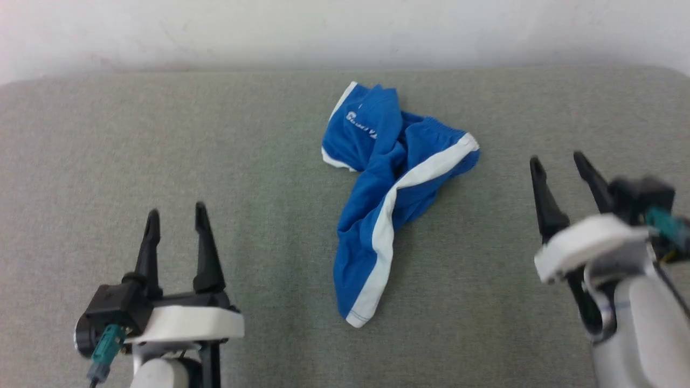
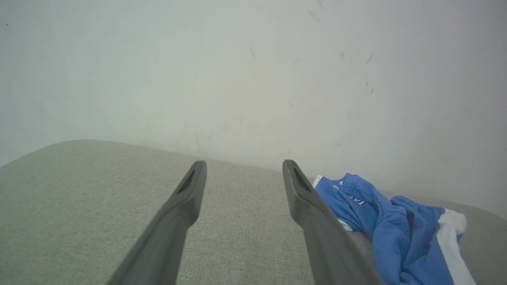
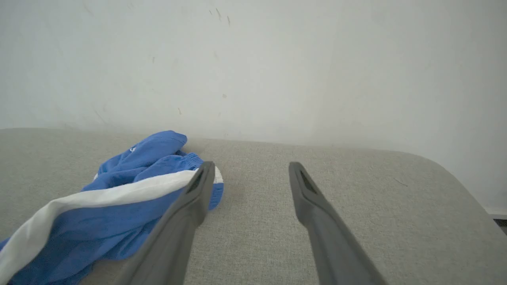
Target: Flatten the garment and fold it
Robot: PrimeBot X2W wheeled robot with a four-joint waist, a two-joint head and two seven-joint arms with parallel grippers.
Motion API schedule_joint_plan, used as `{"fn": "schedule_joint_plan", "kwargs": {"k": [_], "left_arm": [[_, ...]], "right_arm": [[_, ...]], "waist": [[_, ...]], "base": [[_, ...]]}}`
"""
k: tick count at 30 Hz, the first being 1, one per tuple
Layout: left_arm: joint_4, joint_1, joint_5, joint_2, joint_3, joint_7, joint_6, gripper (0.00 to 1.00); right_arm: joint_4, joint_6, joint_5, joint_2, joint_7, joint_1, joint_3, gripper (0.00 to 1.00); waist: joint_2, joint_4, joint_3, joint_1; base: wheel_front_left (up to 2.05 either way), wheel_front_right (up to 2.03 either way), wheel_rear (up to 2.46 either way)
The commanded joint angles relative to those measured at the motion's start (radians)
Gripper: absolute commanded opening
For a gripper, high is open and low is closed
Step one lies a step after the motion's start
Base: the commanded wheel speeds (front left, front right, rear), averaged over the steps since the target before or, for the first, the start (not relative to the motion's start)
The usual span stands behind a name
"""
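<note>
A grey fabric surface [image 1: 108, 134] is shown below a pale wall [image 1: 345, 27]. The garment [image 1: 388, 199] lies crumpled and twisted at the surface's middle, toward the far edge. The left gripper [image 1: 177, 210] and right gripper [image 1: 557, 158] are held open and empty on either side, apart from it. If bunched layers are pinched together, the twist may be dragged rather than flattened.

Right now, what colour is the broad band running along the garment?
White, on a bright blue garment; the band shows best in the head view.
</note>
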Motion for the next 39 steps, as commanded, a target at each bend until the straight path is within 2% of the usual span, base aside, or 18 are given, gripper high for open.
{"fn": "schedule_joint_plan", "kwargs": {"k": [1, 4, 9, 13, 18, 19, 20, 21, 26, 30, 35, 39], "left_arm": [[-0.009, -0.034, 0.014, -0.013, -0.005, -0.005, -0.013, 1.00], [-0.012, -0.062, 0.018, -0.032, -0.021, -0.005, -0.026, 1.00], [-0.005, -0.099, 0.013, -0.045, -0.049, -0.005, -0.041, 1.00], [0.005, -0.121, -0.003, -0.048, -0.069, -0.005, -0.045, 1.00], [0.014, -0.137, -0.026, -0.048, -0.088, -0.005, -0.036, 1.00], [0.016, -0.137, -0.027, -0.048, -0.089, -0.005, -0.034, 1.00], [0.016, -0.135, -0.028, -0.048, -0.088, -0.005, -0.033, 1.00], [0.017, -0.134, -0.028, -0.048, -0.086, -0.005, -0.031, 1.00], [0.020, -0.116, -0.016, -0.048, -0.067, -0.005, -0.025, 1.00], [0.026, -0.100, 0.006, -0.048, -0.049, -0.005, -0.036, 1.00], [0.026, -0.071, 0.028, -0.048, -0.026, -0.005, -0.046, 1.00], [0.030, -0.049, 0.039, -0.048, -0.020, -0.005, -0.054, 1.00]], "right_arm": [[0.054, -0.001, 0.017, -0.010, 0.034, -0.074, -0.003, 1.00], [0.173, -0.001, 0.068, -0.048, 0.134, -0.200, 0.023, 1.00], [0.341, -0.001, 0.200, -0.134, 0.334, -0.373, 0.126, 1.00], [0.442, -0.001, 0.289, -0.193, 0.467, -0.462, 0.196, 1.00], [0.532, -0.001, 0.389, -0.230, 0.585, -0.523, 0.267, 1.00], [0.541, -0.001, 0.409, -0.234, 0.602, -0.525, 0.279, 0.49], [0.541, -0.001, 0.425, -0.238, 0.609, -0.528, 0.294, 0.14], [0.535, -0.001, 0.438, -0.243, 0.602, -0.530, 0.303, 0.00], [0.473, -0.001, 0.476, -0.275, 0.531, -0.508, 0.347, 0.00], [0.378, -0.001, 0.477, -0.311, 0.453, -0.454, 0.346, 0.00], [0.201, -0.001, 0.430, -0.334, 0.389, -0.276, 0.241, 0.00], [0.035, -0.001, 0.356, -0.297, 0.380, -0.044, 0.095, 0.00]], "waist": [[0.0000, 0.041, 0.048, -0.0001], [0.0000, 0.072, 0.082, -0.0001], [0.0000, 0.123, 0.119, -0.0001], [0.0000, 0.157, 0.134, -0.0001], [0.0000, 0.177, 0.141, -0.0001], [0.0000, 0.179, 0.139, -0.0001], [0.0000, 0.178, 0.138, -0.0001], [0.0000, 0.176, 0.135, -0.0001], [0.0000, 0.147, 0.105, -0.0001], [0.0000, 0.111, 0.071, -0.0001], [0.0000, 0.058, 0.027, -0.0001], [0.0000, 0.025, 0.008, -0.0001]], "base": [[0.00, 0.00, 0.00], [0.00, 0.00, 0.00], [0.00, 0.00, 0.00], [0.00, 0.00, 0.00], [0.00, 0.00, 0.00], [0.00, 0.00, 0.00], [0.00, 0.00, 0.00], [0.00, 0.00, 0.00], [0.00, 0.00, 0.00], [0.00, 0.00, 0.00], [0.00, 0.00, 0.00], [0.00, 0.00, 0.00]]}}
